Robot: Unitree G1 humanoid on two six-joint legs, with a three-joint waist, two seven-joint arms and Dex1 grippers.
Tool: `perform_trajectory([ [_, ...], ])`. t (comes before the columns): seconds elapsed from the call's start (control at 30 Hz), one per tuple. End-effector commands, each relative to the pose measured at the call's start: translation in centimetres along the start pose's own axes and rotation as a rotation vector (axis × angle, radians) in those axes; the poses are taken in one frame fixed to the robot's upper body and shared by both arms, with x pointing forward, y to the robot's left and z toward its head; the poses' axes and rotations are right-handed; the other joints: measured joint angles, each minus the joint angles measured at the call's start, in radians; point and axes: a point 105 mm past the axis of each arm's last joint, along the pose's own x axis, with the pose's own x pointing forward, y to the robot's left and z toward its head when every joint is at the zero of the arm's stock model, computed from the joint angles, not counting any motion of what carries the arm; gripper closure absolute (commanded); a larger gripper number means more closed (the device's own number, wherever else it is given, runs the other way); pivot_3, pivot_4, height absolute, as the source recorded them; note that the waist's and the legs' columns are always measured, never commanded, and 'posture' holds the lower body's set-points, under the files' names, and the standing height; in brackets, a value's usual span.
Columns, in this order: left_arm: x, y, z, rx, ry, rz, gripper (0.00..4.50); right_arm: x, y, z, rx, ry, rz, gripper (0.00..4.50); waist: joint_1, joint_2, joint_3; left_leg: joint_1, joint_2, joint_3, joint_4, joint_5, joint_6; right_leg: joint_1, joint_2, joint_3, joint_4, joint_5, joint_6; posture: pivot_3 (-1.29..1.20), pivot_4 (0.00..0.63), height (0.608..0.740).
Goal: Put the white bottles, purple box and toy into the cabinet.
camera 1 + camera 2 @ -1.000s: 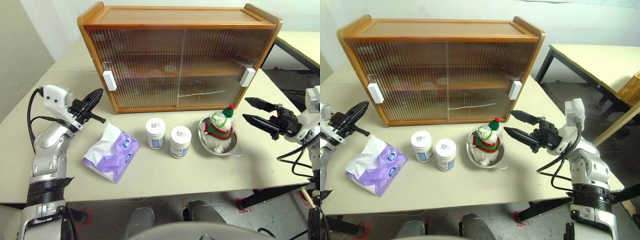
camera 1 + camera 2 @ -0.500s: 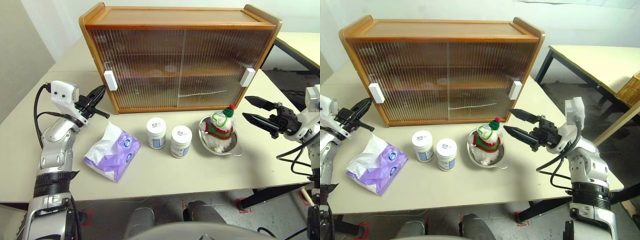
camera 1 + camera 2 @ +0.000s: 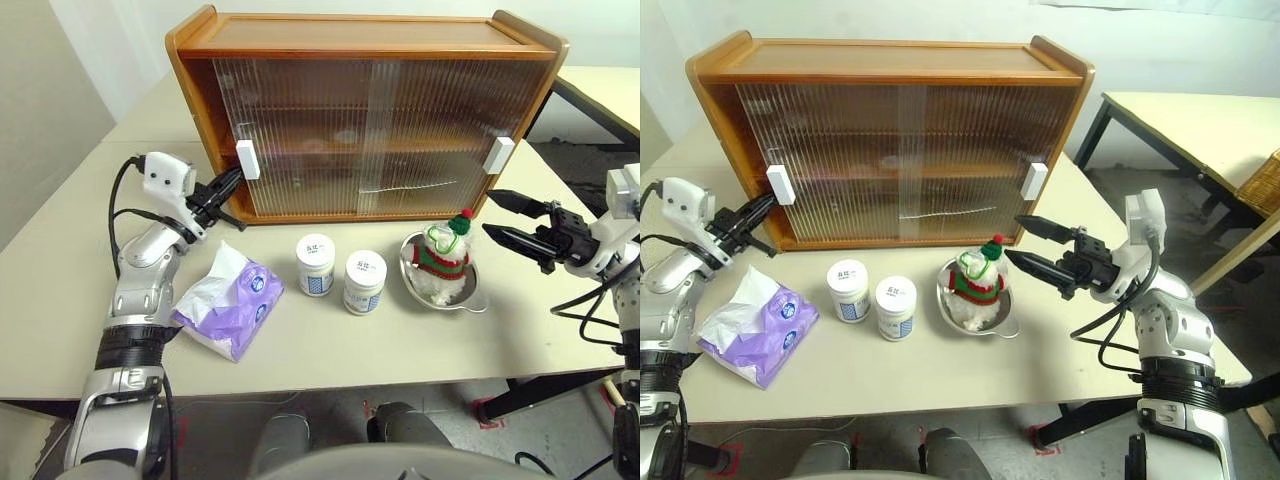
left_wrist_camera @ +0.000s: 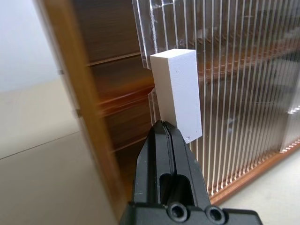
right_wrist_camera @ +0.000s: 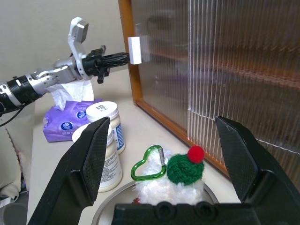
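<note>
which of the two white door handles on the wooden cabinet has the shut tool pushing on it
The white rectangular handle on the robot's-left sliding door; the left tool touches it. The other handle stands untouched.

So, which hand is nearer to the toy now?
The right. The right hand is open and hovers just beside the toy in its metal dish. The left hand is shut, far across the table, at the cabinet's left door handle.

The two white bottles [image 3: 339,278] carry small dark print on lids and blue labels, too small to read; the purple tissue pack also shows writing.
</note>
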Motion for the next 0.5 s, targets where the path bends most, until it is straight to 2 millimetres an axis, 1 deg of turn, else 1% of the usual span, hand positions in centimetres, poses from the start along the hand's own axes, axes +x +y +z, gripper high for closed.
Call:
perform_trajectory([
  [0.03, 0.6, -1.2, 0.7, 0.019, -0.01, -0.055, 4.48, 0.6, 0.1, -0.3, 0.0, 0.009, 0.024, 0.0, 0.0, 0.0, 0.0, 0.0, 0.0, 0.0, 0.0, 0.0, 0.0, 0.0, 0.0, 0.0, 0.0, 0.0, 0.0, -0.03, 0.004, 0.74],
  [0.13, 1.0, -1.8, 1.0, 0.01, -0.022, -0.072, 4.48, 1.1, 0.1, -0.5, -0.001, -0.003, 0.027, 0.0, 0.0, 0.0, 0.0, 0.0, 0.0, 0.0, 0.0, 0.0, 0.0, 0.0, 0.0, 0.0, 0.0, 0.0, 0.001, -0.05, 0.005, 0.74],
  [0.23, 1.4, -3.6, 1.7, 0.013, -0.059, -0.17, 4.48, 1.3, 0.4, -0.5, 0.006, -0.014, 0.035, 0.0, 0.002, 0.0, 0.0, 0.0, 0.0, 0.0, 0.0, 0.0, 0.0, 0.0, 0.0, 0.0, 0.0, 0.0, 0.001, -0.04, 0.005, 0.74],
  [0.3, 1.6, -4.5, 1.7, 0.022, -0.055, -0.22, 4.48, 1.4, 0.6, -0.6, 0.012, -0.02, 0.045, 0.0, 0.003, 0.0, 0.0, -0.001, 0.0, 0.0, 0.0, 0.0, 0.0, 0.0, 0.0, 0.0, 0.0, 0.0, 0.001, -0.05, 0.005, 0.74],
  [0.4, 2.1, -5.0, 2.0, 0.015, -0.067, -0.252, 4.48, 1.6, 0.9, -0.5, 0.009, -0.027, 0.061, 0.0, 0.001, 0.0, 0.0, -0.001, 0.0, 0.0, 0.0, 0.0, 0.0, 0.0, 0.0, 0.0, 0.0, 0.0, 0.001, -0.05, 0.01, 0.74],
  [0.5, 2.8, -5.1, 2.4, 0.03, -0.083, -0.268, 4.48, 1.7, 1.0, -0.5, 0.009, -0.027, 0.067, 0.0, 0.001, 0.0, 0.0, -0.001, 0.0, 0.0, 0.001, 0.0, 0.0, 0.0, 0.0, 0.0, 0.0, 0.0, 0.001, -0.06, 0.01, 0.74],
])
